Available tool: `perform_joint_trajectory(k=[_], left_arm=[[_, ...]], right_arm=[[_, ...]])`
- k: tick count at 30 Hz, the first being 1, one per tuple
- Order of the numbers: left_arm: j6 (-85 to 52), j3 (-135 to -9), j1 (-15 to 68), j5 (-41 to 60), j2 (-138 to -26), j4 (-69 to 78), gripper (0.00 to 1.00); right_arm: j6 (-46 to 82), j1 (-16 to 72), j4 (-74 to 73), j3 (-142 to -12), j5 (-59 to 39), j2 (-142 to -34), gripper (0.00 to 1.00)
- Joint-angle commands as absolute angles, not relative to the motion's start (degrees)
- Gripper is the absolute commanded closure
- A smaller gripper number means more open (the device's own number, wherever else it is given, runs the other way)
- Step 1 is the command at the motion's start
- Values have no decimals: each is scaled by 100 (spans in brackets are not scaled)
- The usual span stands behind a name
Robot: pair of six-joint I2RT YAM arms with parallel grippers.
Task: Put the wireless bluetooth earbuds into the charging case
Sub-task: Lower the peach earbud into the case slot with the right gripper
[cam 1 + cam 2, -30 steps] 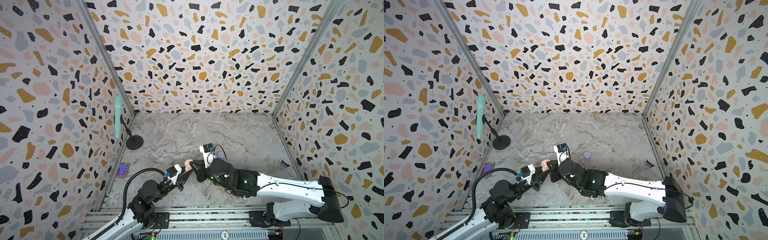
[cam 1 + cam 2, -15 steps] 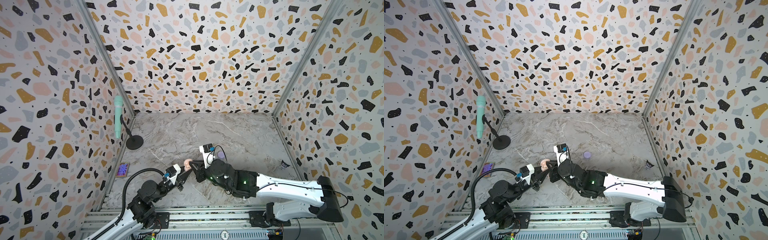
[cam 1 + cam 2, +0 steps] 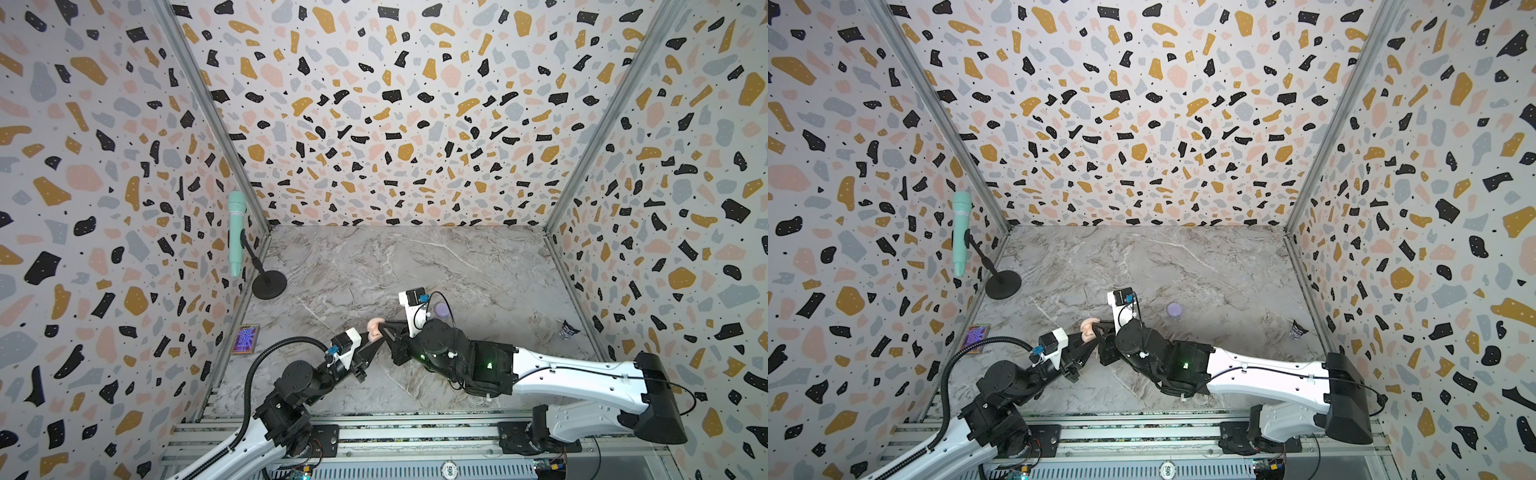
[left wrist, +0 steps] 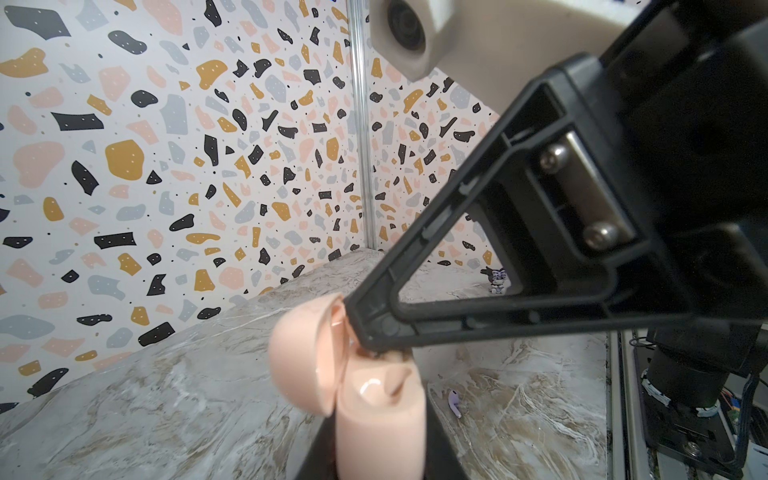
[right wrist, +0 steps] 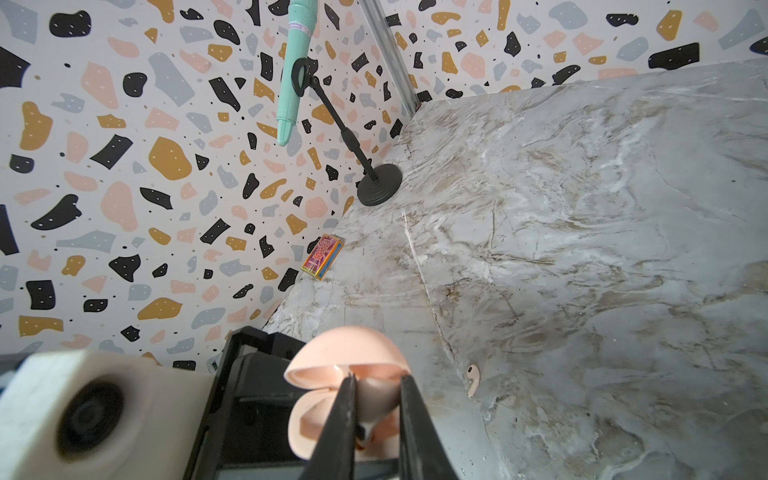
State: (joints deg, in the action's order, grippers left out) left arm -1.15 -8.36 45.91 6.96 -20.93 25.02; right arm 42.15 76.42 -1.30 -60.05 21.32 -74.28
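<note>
Insertion looks under way. In both top views the left gripper [image 3: 371, 343] clamps the open pink charging case [image 3: 375, 328] over the near-middle worktop [image 3: 415, 257], the right gripper [image 3: 385, 326] meeting it from the right. Left wrist view: lid [image 4: 303, 353] tipped back, a lavender earbud [image 4: 455, 403] loose on the worktop. Right wrist view: right gripper pinches a pale earbud [image 5: 376, 399] at the case mouth; best to line stem with well, ease down, release once seated.

White arm links [image 3: 582, 376], black joints [image 3: 297, 376], ribbed black cable [image 3: 249, 382], green light [image 3: 489, 365]
</note>
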Motion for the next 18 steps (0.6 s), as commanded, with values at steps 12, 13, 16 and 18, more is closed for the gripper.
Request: perform_joint_trajectory(k=[12, 13, 16, 18], left_arm=[[-105, -833, 4535, 545, -2030, 2892, 100], [-105, -826, 4543, 545, -2030, 2892, 100], [-97, -827, 4533, 545, -2034, 2892, 100], [-97, -828, 4535, 545, -2018, 2892, 100]], right_arm=[[4253, 7727, -44, -5963, 2059, -7406, 74], [4253, 7729, -43, -5963, 2066, -7400, 74], [4261, 7728, -25, -5960, 2073, -7391, 72], [4263, 7730, -15, -5961, 2079, -7374, 71]])
